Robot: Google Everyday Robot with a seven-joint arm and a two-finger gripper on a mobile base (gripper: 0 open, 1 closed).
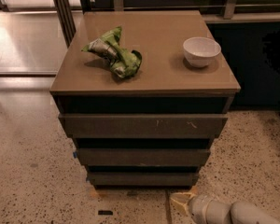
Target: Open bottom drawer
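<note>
The bottom drawer [142, 178] is the lowest and narrowest of three dark grey-brown fronts of a low cabinet, flat and handleless, lying flush under the middle drawer [142, 157]. The top drawer [142, 125] is widest, with pale scratch marks. My gripper [182, 201] sits low at the bottom edge of the view, just below the bottom drawer's front, a little left of its right end, on a pale grey arm [233, 212] coming in from the right. It is apart from the drawer front.
On the brown cabinet top [158, 73] lie a crumpled green chip bag [114, 54] and a white bowl [201, 51]. Speckled floor [32, 181] surrounds the cabinet. A dark unit [259, 64] stands to the right, and metal posts [63, 6] behind.
</note>
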